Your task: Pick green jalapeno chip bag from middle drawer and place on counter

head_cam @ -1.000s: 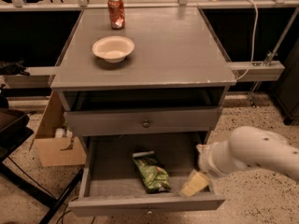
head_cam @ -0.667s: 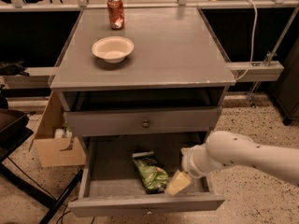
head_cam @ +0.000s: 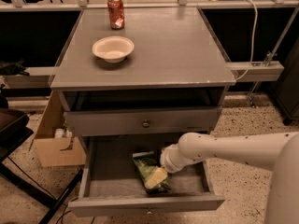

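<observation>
At lower centre, the pale gripper [head_cam: 156, 177], wide open, sits directly on the crinkled green jalapeno chip bag [head_cam: 143, 164], which lies upper-left to lower-right in the open grey middle drawer [head_cam: 106, 168].

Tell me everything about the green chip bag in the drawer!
The green jalapeno chip bag is small, shiny and crinkled, green with pale patches and a dark far end. It lies flat on the floor of the open middle drawer, near the front. The gripper is right over its front end.
</observation>
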Action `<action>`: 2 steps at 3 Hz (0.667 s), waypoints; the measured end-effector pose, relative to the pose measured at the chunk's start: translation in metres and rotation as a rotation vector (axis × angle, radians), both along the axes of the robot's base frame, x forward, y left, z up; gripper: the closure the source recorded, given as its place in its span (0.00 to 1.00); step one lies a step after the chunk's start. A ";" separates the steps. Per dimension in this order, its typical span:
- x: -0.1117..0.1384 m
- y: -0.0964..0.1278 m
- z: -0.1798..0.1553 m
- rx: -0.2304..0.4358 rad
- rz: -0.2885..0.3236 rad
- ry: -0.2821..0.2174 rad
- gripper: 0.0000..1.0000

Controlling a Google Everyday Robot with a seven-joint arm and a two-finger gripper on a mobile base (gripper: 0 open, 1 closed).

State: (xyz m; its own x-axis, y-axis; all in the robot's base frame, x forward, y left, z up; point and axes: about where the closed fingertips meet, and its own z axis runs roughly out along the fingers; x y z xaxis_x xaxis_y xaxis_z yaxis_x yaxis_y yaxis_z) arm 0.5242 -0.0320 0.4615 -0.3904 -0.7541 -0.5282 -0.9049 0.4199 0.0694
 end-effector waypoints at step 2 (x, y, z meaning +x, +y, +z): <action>0.031 0.022 -0.080 0.066 -0.042 0.017 0.19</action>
